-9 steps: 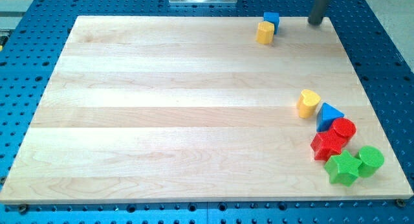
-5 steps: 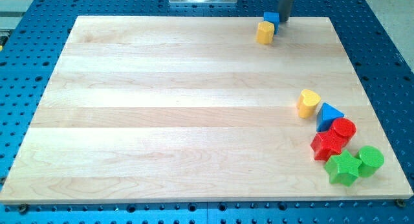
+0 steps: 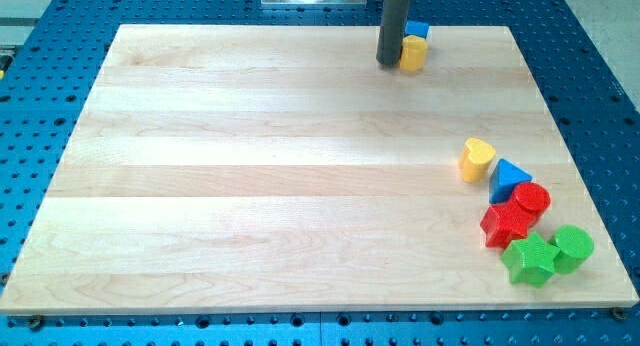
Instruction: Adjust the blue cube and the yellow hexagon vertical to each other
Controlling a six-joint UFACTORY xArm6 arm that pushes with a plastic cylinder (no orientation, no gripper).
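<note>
- My tip (image 3: 390,63) rests on the wooden board (image 3: 250,166) near the view's top edge, just to the view's left of the yellow hexagon (image 3: 413,54).
- The rod stands upright and dark, rising out of the view's top; its lower end looks to be touching or all but touching the hexagon's left side, though I cannot tell for certain that they meet.
- There is no claw on this arm, so there is nothing wide, narrow or holding: only the bare rod end.
- The blue cube (image 3: 418,30) sits right behind the yellow hexagon, towards the view's top and slightly to the right, the two touching; the rod hides part of the cube's left side.
- Both blocks are close to the board's top edge, right of its middle.
- The other blocks are clustered well apart from that pair, at the view's lower right.
- A yellow heart (image 3: 477,159) is the uppermost of that cluster, with a blue triangle (image 3: 511,178) just beside it to the lower right.
- Below the triangle, a red cylinder (image 3: 531,200) and a red star (image 3: 505,224) sit against each other.
- Lowest are a green star (image 3: 529,260) and a green cylinder (image 3: 573,248), side by side near the board's right edge.
- The board lies on a blue perforated table (image 3: 600,106).
</note>
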